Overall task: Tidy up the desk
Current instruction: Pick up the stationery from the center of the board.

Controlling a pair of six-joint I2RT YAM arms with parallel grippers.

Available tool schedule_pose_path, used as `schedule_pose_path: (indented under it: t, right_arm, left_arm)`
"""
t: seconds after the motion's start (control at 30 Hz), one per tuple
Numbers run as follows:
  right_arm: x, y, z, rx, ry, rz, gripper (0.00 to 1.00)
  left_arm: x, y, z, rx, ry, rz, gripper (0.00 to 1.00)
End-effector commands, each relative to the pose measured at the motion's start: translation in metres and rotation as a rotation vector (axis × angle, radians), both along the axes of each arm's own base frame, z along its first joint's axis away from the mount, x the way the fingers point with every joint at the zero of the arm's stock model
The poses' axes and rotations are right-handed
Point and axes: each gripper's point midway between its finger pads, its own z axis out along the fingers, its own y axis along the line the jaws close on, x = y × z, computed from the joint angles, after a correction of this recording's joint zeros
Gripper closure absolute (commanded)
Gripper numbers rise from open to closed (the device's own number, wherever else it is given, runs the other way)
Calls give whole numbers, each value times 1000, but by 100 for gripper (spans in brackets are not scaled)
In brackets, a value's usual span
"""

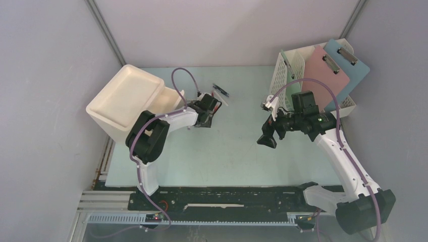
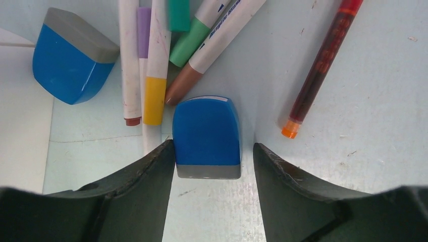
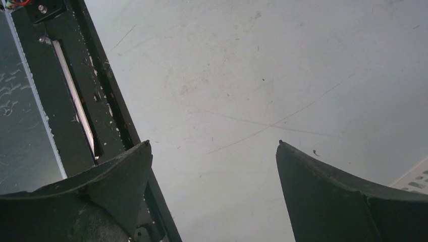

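The pale mint-green desk (image 1: 227, 156) carries loose stationery at its back left. In the left wrist view, a blue eraser with a grey base (image 2: 207, 133) lies between the fingers of my left gripper (image 2: 212, 151), which is open. The left finger is right against its side and the right finger stands a small gap away. Several markers (image 2: 151, 75), a red pen (image 2: 320, 68) and a second blue eraser (image 2: 68, 55) lie just beyond. My right gripper (image 1: 266, 138) is open and empty above the desk's middle right; it also shows in the right wrist view (image 3: 212, 146).
A white box-shaped bin (image 1: 126, 98) stands at the back left, close to my left arm. A white perforated file rack (image 1: 298, 70) at the back right holds a pink clipboard (image 1: 325, 75) and a blue clipboard (image 1: 351, 65). A black rail (image 3: 75, 75) runs along the desk's front edge.
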Motion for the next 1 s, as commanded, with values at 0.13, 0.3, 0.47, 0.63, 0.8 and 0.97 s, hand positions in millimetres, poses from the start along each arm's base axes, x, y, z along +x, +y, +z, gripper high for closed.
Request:
schedule_pose_path:
  t: [0.13,0.3,0.47,0.63,0.8,0.97]
  right_arm:
    - [0,2,10,16,-44,21,0]
    - [0,2,10,16,-43,20,0]
    - [0,2,9,16,-43,20,0]
    - [0,2,9,15,-41,22,0]
    - [0,2,9,15,-39,23,0]
    - [0,2,10,17,-42,24,0]
  left_arm:
    - [7,-8,-7,-34,11,7,40]
    - [5,-11,-6,-53,14,-1,52]
    - [2,-15,-1,-91,4,-19,67]
    - [1,-22,25,-127,-61,-56,84]
    - [-6,-30,61,-133,-155,-110,90]
    - [-17,-43,95,-160,-228,-179,94]
